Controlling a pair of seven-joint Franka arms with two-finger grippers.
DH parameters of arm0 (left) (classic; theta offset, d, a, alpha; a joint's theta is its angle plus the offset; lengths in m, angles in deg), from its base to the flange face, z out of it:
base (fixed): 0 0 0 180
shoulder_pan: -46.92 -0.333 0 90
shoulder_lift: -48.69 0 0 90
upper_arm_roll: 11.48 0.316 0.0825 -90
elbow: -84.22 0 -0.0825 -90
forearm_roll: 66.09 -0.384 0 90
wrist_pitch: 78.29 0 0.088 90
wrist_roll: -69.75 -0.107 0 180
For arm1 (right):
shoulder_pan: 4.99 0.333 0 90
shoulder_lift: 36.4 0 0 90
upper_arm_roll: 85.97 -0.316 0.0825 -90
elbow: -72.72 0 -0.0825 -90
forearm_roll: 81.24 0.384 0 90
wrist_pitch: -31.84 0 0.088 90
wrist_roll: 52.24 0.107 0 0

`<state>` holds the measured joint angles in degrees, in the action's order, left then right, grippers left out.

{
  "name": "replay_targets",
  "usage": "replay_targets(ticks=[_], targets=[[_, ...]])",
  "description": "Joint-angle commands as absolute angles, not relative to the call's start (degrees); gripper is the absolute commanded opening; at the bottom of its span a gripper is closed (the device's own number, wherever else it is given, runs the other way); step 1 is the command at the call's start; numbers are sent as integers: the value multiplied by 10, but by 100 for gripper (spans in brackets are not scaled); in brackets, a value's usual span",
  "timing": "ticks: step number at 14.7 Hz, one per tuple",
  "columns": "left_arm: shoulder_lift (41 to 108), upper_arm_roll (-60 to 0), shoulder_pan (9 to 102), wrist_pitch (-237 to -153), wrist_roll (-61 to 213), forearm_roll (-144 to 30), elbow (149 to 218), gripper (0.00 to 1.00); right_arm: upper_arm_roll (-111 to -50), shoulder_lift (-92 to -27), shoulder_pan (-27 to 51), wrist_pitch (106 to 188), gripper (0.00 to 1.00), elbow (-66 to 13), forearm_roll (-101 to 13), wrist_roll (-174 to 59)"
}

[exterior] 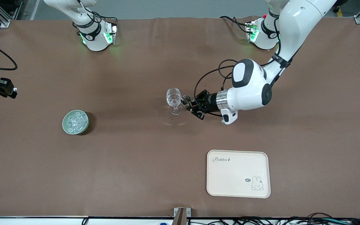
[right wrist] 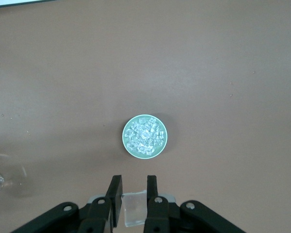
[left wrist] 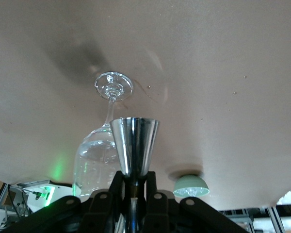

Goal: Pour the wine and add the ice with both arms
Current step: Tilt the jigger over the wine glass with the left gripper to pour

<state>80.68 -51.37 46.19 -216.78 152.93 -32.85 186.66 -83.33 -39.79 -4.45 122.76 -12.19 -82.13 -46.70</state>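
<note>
A clear stemmed wine glass [exterior: 173,99] [left wrist: 94,160] stands upright mid-table. My left gripper [exterior: 190,106] [left wrist: 136,187] is shut on the narrow waist of a steel jigger [exterior: 185,100] [left wrist: 135,141]. The jigger is tilted, its mouth close beside the glass bowl. The wine is out of view. The ice [exterior: 74,121] [right wrist: 145,136] is heaped in a pale green bowl [exterior: 86,125] [right wrist: 127,148] [left wrist: 191,186] toward the right arm's end. My right gripper [right wrist: 134,194] hangs high over the table next to that bowl, shut on one clear ice cube [right wrist: 134,209].
A cream tray [exterior: 238,173] with a rabbit print lies nearer the front camera, toward the left arm's end. A small bracket [exterior: 182,214] sits at the table's front edge. Brown tabletop spreads between bowl and glass.
</note>
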Motion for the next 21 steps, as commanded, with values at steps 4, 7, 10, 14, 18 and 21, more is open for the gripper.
replay_targets(ticks=[4,7,10,14,18,21], targets=[[863,-557,465,-2174,1639,-447,1812,1,-833,-383,-43,1236,1,-137,-812,-461],[862,-562,466,-2172,1643,-474,1813,1,-833,-383,-43,1235,1,-137,-812,-461],[861,-563,467,-2166,1644,-502,1814,1,-833,-383,-43,1235,1,-137,-812,-461],[861,-564,467,-2152,1644,-530,1814,1,-833,-383,-43,1236,1,-137,-812,-461],[861,-580,465,-2140,1649,-557,1815,1,-833,-383,-43,1236,1,-137,-812,-461],[860,-581,466,-2136,1649,-578,1815,1,-833,-383,-43,1236,1,-137,-812,-461]])
